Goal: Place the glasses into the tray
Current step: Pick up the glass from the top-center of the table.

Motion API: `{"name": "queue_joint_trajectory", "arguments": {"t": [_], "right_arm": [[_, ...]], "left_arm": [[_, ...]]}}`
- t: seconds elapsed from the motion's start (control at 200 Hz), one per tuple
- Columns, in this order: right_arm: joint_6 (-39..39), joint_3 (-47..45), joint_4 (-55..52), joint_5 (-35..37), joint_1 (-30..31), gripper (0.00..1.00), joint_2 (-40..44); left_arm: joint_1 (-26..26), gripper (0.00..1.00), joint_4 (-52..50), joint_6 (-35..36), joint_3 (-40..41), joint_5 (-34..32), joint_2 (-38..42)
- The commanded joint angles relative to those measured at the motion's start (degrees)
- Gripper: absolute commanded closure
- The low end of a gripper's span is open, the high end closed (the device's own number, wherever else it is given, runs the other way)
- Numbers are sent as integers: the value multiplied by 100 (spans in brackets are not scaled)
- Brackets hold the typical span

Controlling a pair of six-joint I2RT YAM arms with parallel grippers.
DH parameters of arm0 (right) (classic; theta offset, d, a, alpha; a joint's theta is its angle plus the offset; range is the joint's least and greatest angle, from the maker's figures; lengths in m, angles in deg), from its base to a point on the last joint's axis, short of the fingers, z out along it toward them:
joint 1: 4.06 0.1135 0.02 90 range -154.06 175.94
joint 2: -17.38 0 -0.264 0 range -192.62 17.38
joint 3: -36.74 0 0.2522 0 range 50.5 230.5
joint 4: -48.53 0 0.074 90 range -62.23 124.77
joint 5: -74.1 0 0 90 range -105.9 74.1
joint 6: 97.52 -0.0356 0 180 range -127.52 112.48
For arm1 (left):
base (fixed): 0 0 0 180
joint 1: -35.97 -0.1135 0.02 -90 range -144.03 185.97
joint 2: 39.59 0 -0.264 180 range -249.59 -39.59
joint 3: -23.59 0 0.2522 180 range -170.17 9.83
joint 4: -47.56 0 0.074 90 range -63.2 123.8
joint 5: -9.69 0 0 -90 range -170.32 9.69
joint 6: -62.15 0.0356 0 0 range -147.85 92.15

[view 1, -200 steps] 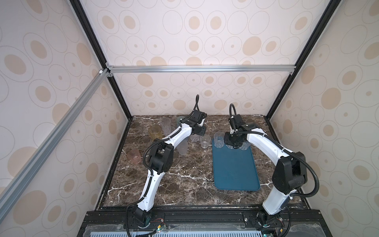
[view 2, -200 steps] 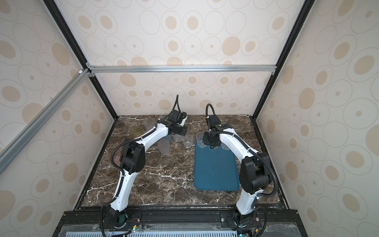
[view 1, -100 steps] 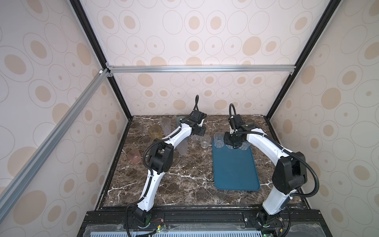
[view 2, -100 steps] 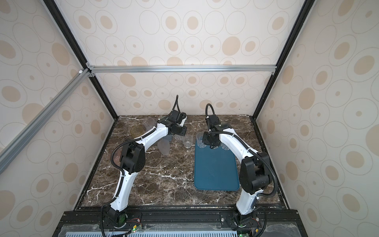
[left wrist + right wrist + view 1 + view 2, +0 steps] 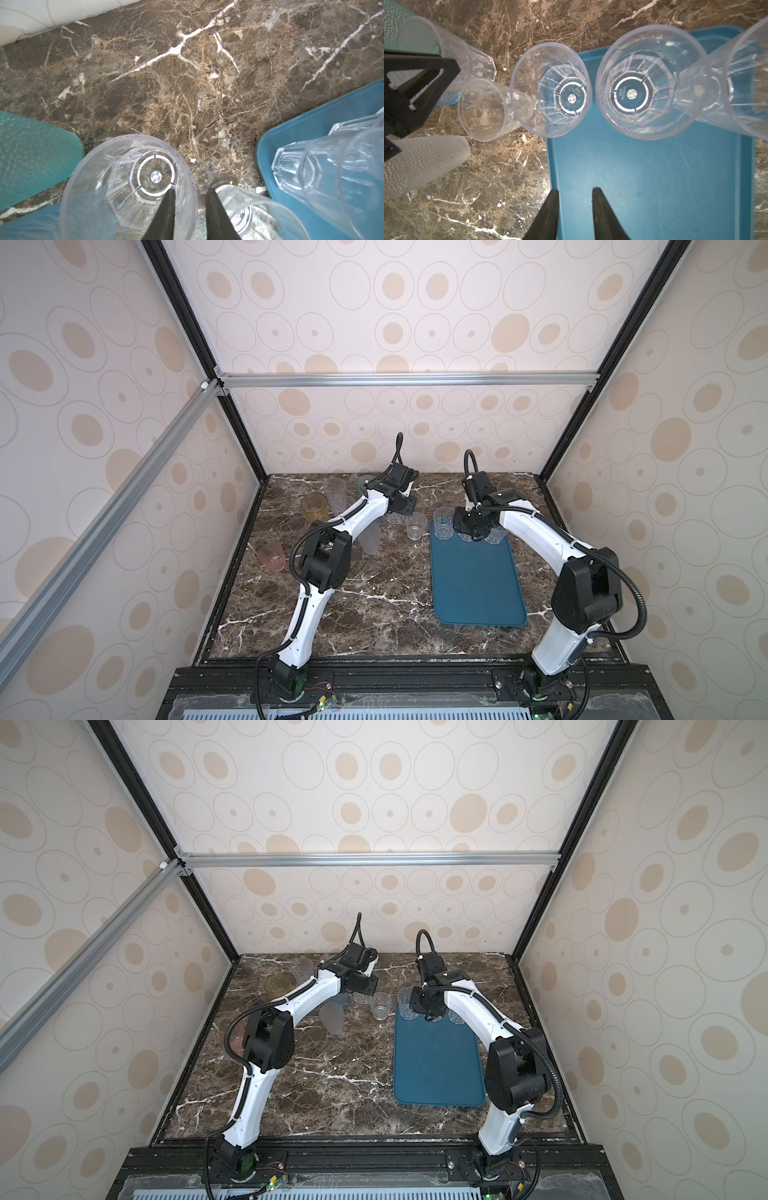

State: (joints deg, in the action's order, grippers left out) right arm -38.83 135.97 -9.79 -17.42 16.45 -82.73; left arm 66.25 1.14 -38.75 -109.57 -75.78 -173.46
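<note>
Glasses (image 5: pixel 652 83) upright, mouths up, tray (image 5: pixel 478 580) long axis near-to-far

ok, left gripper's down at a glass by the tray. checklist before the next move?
1. Left gripper on target: fingers straddle the wall of the clear faceted plastic tumbler, one inside, one outside. ok
2. Grip closed on that wall: gaps show on either side of it. not ok
3. Small clear cup beside the outer finger, touching or apart: cannot tell
4. Right gripper open and empty, over the dark teal rectangular plastic tray. ok
5. Room in the tray: three clear tumblers at one end, the rest bare. ok
</note>
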Motion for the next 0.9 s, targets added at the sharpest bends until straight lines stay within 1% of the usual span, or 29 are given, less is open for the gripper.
{"name": "queue_joint_trajectory", "arguments": {"t": [0.0, 0.16, 0.275, 0.385, 0.445, 0.71, 0.895], "right_arm": [[-94, -66, -66, 38, 51, 70, 69], [-79, -75, -70, 44, 53, 70, 72], [-78, -74, -66, 41, 56, 70, 71], [-80, -59, -64, 40, 56, 70, 62], [-78, -52, -63, 46, 53, 70, 62], [-83, -56, -77, 64, 50, 70, 71], [-80, -16, -103, 96, 53, 70, 88]], "left_arm": [[21, 80, -170, 122, -80, -93, -139], [31, 89, -142, 191, -49, -191, -158], [35, 95, -211, 306, -210, -304, -175], [53, 99, -236, 444, -409, -279, -118], [71, 100, -189, 514, -457, -245, -58], [93, 100, -127, 654, -679, -125, 118], [166, 100, -17, 826, -671, -181, 274]]}}
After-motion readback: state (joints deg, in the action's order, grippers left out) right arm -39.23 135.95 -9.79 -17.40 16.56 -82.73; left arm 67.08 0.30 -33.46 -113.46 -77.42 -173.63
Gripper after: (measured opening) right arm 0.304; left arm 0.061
